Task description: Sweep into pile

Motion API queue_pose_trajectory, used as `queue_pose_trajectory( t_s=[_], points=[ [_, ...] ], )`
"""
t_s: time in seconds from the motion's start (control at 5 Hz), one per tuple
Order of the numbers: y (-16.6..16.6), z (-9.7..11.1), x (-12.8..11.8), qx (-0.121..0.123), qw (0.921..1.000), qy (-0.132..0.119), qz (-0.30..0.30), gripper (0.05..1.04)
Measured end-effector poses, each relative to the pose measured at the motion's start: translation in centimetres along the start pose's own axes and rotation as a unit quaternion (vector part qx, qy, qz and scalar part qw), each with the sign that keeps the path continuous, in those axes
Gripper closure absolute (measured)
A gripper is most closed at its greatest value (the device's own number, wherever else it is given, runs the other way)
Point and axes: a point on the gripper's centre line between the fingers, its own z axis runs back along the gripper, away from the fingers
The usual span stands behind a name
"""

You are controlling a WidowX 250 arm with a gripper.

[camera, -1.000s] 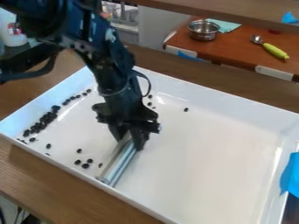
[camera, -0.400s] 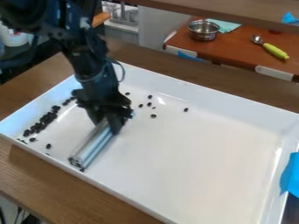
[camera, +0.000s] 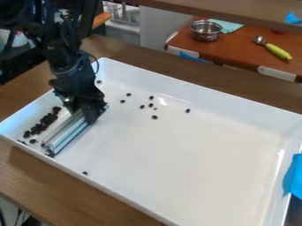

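Broadside pose for gathering

In the camera view, the black two-finger end effector (camera: pixel 81 115) pinches one end of a long, silvery, ridged bar (camera: pixel 66 132), leaving its length free as a broom edge. It slants within the white rectangular tray (camera: pixel 189 154), beside a row of small dark oval beans (camera: pixel 43 123), presumably to pack strays inward. Raised walls likely keep beans off the brown wooden surface (camera: pixel 70 190). Scattered dark beans (camera: pixel 154 117) lie well apart, probably needing another stroke.

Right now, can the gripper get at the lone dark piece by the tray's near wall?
Likely yes: the gripper holds a silver bar, and bare tray floor lies between bar and dark piece. The near wall may crowd the sweep, and pinching would mean releasing the bar.
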Motion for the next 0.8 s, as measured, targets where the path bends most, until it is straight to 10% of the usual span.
queue_pose_trajectory(
  t_s=[0.4, 0.8],
  points=[
    [2.7, 0.2, -0.4, 0.0, 0.9997, 0.018, -0.014, 0.707],
    [-1.5, 1.3, -0.1, -0.071, 0.9946, 0.056, 0.052, 0.707]
  ],
)
